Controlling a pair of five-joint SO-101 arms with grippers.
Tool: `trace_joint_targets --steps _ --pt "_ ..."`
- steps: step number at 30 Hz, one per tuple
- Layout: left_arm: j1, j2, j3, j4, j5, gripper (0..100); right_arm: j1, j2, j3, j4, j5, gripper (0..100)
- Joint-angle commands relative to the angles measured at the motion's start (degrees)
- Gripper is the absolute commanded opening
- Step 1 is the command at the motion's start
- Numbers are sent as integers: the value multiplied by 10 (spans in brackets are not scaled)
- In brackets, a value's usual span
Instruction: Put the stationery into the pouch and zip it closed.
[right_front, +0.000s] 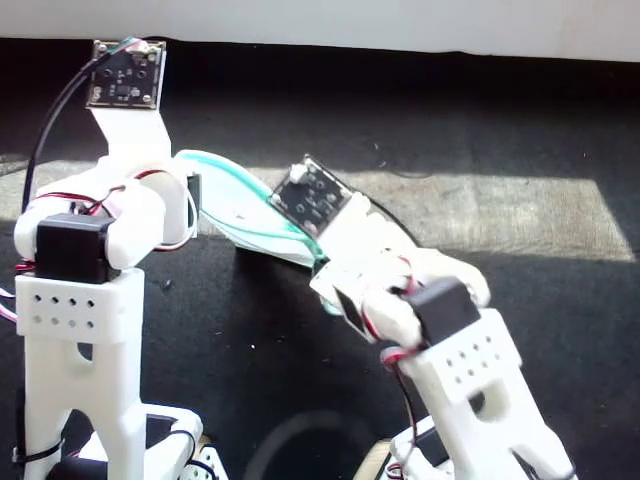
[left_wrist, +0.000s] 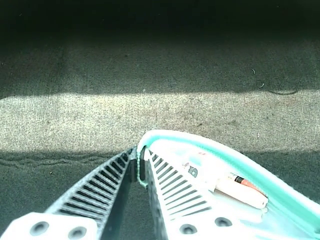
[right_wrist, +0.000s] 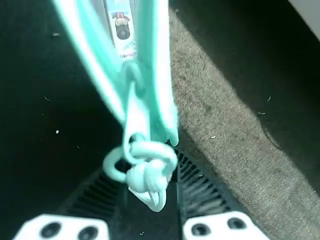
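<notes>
Left tool (left_wrist: 139, 165): pressed together on the mint end seam of the pouch, holding that end up over the left side of the counter.
Pouch (right_front: 240, 215): clear with mint edging, slung between the two arms above the counter, nearer its far edge than its near edge.
Stationery (left_wrist: 245, 189): a white pen with an orange band lies inside the pouch, beside other pale items too washed out to tell.
Right tool (right_wrist: 147, 175): clamped on the pull cord at the pouch's other end.
Pull cord (right_wrist: 146, 172): mint, knotted, hanging from the zip slider.
Counter (right_front: 480, 210): dark and matted, with a sunlit band across it.
</notes>
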Motion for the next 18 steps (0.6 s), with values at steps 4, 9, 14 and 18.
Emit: trace_joint_targets --steps 4,9,14,18 --pt "-2 7 11 -4 -4 9 -5 -92 -9 3 13 5" --pt "-2 7 11 -4 -4 9 -7 -102 -10 29 13 5" --pt "-1 7 11 -4 -4 9 -7 -96 -58 28 13 5" --pt "0 4 10 -4 -4 9 -6 -95 -109 30 13 5"
